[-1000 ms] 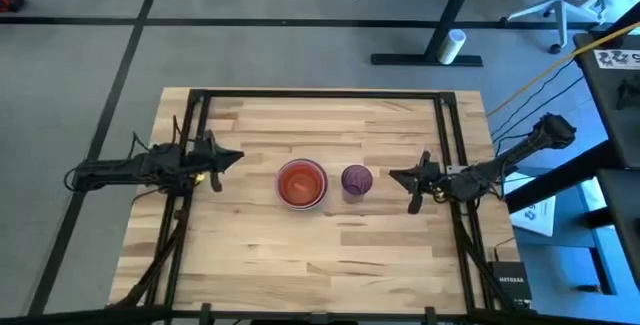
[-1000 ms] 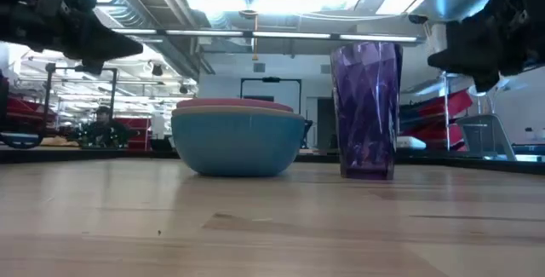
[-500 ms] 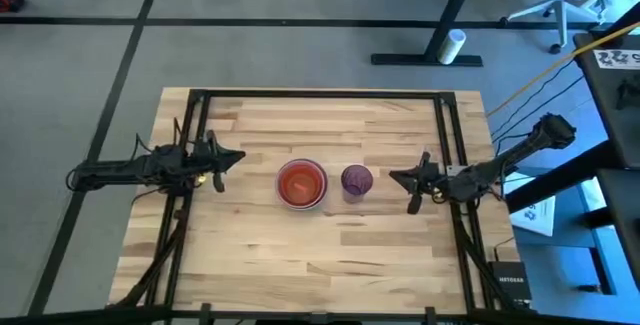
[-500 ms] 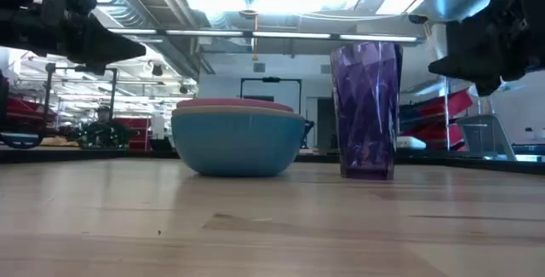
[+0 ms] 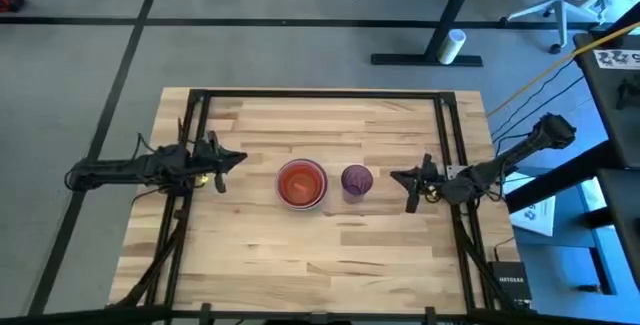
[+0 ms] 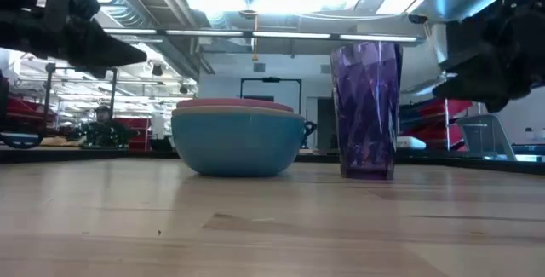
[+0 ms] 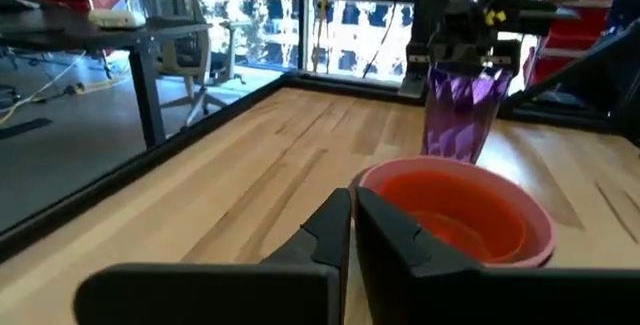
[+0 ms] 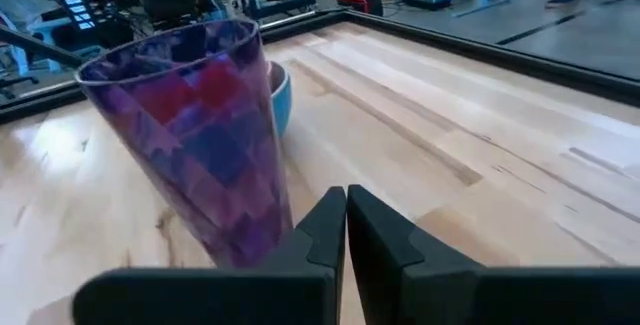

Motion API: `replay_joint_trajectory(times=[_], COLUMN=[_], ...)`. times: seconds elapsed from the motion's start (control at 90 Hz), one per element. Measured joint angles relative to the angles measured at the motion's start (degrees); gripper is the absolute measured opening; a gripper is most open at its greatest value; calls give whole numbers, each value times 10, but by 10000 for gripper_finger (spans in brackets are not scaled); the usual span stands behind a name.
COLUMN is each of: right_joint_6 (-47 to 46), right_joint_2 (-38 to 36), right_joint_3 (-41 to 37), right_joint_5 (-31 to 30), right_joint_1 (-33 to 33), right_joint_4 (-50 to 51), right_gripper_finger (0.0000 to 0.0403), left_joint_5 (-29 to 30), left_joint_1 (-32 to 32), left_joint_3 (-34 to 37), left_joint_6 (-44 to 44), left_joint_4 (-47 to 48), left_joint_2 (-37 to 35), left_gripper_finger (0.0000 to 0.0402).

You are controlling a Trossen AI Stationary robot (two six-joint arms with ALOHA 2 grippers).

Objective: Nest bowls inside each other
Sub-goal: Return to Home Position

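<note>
1. Nested bowl stack [image 5: 301,184], orange-red innermost and pale blue outermost, sits at the centre of the table [image 5: 300,255]; the purple tumbler [image 5: 356,179] stands upright just beside it, unnested.
2. Left gripper [image 7: 350,205] and right gripper [image 8: 346,200]: fingers pressed together, empty, well apart from the stack.
3. Judged light, rigid, slick plastic; pinch at the rim.

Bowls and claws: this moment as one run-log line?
bowl stack: nested, orange-red innermost | purple glass: upright beside stack | left claw: shut, empty | right claw: shut, empty

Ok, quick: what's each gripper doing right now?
Left gripper: shut, empty, left of the bowls.
Right gripper: shut, empty, right of the purple cup.
</note>
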State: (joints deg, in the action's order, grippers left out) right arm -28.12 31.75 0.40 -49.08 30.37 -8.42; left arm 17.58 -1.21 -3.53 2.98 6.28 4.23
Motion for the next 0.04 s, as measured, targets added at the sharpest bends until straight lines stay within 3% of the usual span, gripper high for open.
replay_joint_trajectory(times=[0.044], right_joint_6=[0], right_joint_2=[0], right_joint_3=[0], right_joint_5=[0], right_joint_1=[0], right_joint_4=[3], right_gripper_finger=[0], left_joint_5=[0], left_joint_1=[0], left_joint_3=[0], left_joint_6=[0], left_joint_4=[0], left_joint_2=[0], left_gripper_finger=[0])
